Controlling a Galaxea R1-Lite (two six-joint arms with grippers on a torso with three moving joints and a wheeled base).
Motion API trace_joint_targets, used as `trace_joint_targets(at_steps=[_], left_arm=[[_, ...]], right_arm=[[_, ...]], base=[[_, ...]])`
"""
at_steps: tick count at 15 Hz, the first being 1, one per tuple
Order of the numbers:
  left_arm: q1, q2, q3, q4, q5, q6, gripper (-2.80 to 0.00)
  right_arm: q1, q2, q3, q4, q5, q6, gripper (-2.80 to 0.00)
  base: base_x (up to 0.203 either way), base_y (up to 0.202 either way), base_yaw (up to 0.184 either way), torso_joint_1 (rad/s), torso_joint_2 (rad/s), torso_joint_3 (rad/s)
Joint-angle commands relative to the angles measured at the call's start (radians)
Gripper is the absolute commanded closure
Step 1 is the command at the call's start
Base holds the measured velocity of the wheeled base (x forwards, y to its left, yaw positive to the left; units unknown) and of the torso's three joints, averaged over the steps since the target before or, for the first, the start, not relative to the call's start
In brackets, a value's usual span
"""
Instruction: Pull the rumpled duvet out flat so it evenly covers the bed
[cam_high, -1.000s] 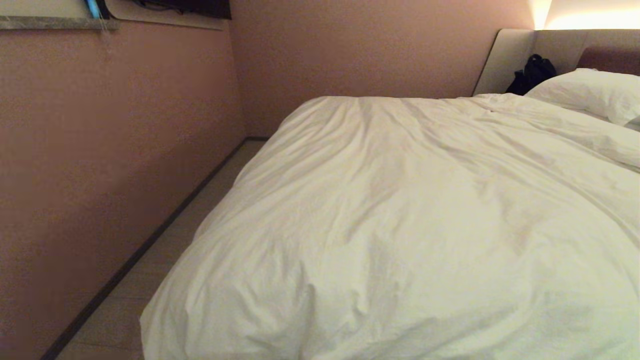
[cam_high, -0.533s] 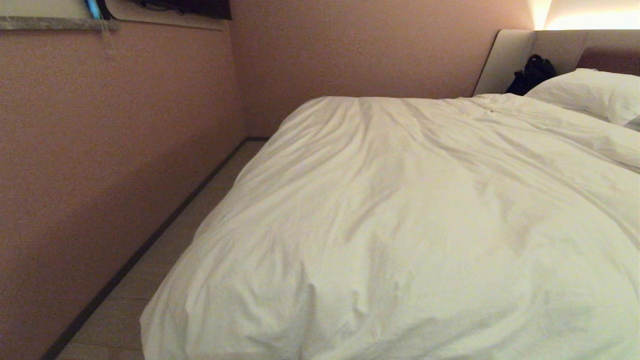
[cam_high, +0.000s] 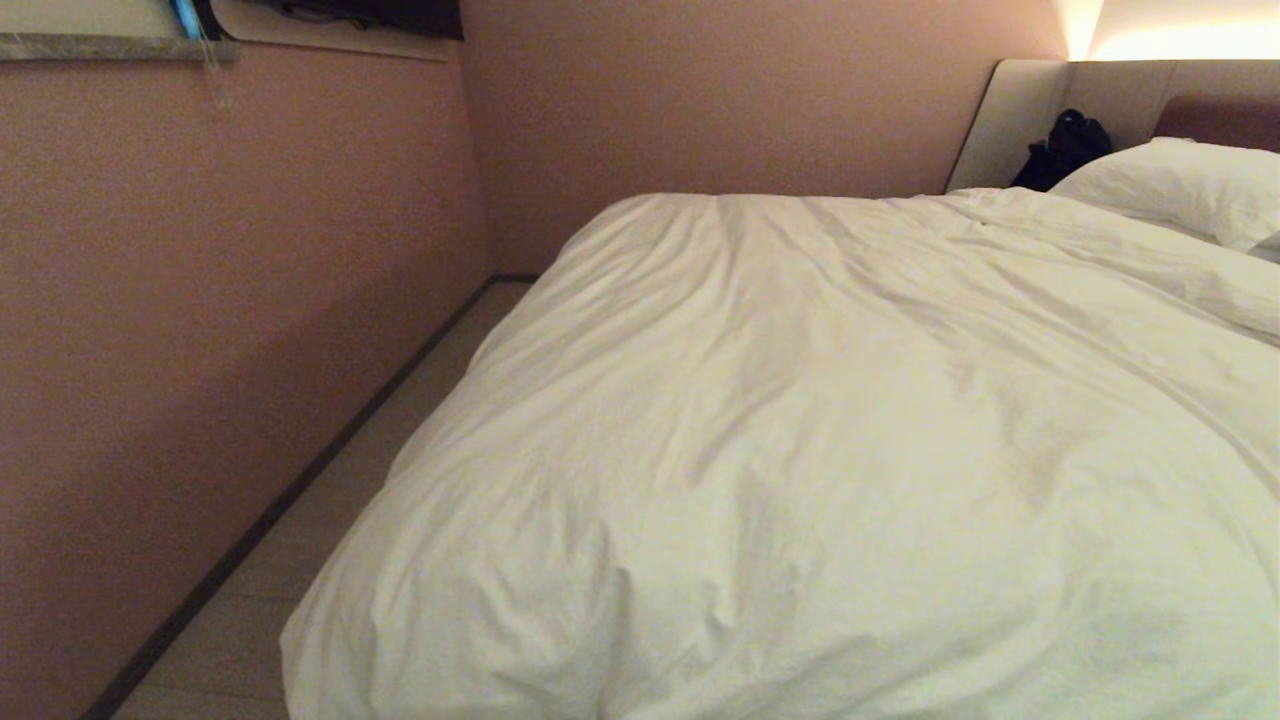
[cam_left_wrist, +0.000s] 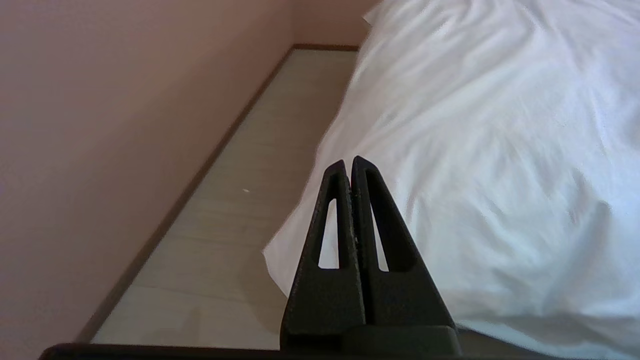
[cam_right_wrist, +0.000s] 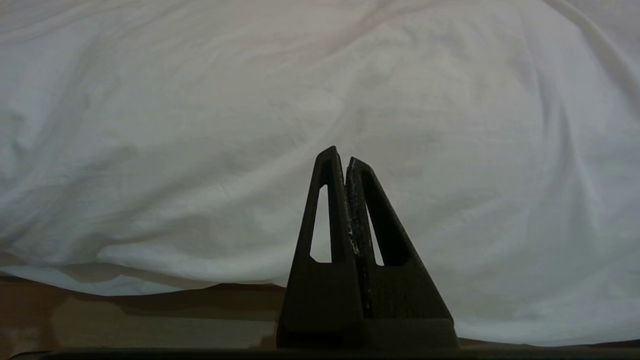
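Note:
The white duvet (cam_high: 820, 450) lies spread over the bed, creased, its near left corner hanging toward the floor. The bed's padded headboard (cam_high: 1020, 120) shows at the far right. Neither arm appears in the head view. In the left wrist view my left gripper (cam_left_wrist: 348, 162) is shut with nothing in it, held in the air near the duvet's (cam_left_wrist: 475, 150) hanging left edge, apart from it. In the right wrist view my right gripper (cam_right_wrist: 341, 154) is shut and empty, facing the duvet's (cam_right_wrist: 300, 100) near side where it drapes over the bed's edge.
A pink wall (cam_high: 200, 350) runs along the left, with a narrow strip of floor (cam_high: 330, 520) between it and the bed. A white pillow (cam_high: 1180, 185) and a black bag (cam_high: 1065, 145) lie by the headboard. A shelf ledge (cam_high: 110, 45) sits high on the wall.
The head view stays the same across the frames. The duvet has not visibly moved.

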Motion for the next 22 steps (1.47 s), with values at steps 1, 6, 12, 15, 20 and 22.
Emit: trace_joint_targets(at_steps=[1,6,12,15,20,22], left_arm=[[-0.047,-0.018,0.023,0.001,-0.003,0.001,0.00],[-0.083,-0.189,0.124,0.004,0.001,0.046,0.00],[-0.083,-0.290,0.236,-0.018,0.013,0.066,0.00],[-0.083,-0.290,0.344,-0.080,0.013,0.069,0.00],[-0.085,-0.291,0.443,-0.176,0.019,0.060,0.00],[-0.085,-0.289,0.443,-0.176,0.019,0.059,0.00]], right_arm=[[-0.001,0.000,0.000,0.000,0.000,0.000,0.00],[0.001,0.000,0.000,0.000,0.000,0.000,0.00],[0.001,0.000,0.000,0.000,0.001,0.000,0.00],[0.000,0.000,0.000,0.000,0.000,0.000,0.00],[0.000,0.000,0.000,0.000,0.001,0.000,0.00],[0.001,0.000,-0.001,0.000,0.001,0.000,0.00]], base=[[0.000,0.000,0.000,0.000,0.00,0.000],[0.000,0.000,0.000,0.000,0.00,0.000],[0.000,0.000,0.000,0.000,0.00,0.000],[0.000,0.000,0.000,0.000,0.00,0.000],[0.000,0.000,0.000,0.000,0.00,0.000],[0.000,0.000,0.000,0.000,0.00,0.000]])
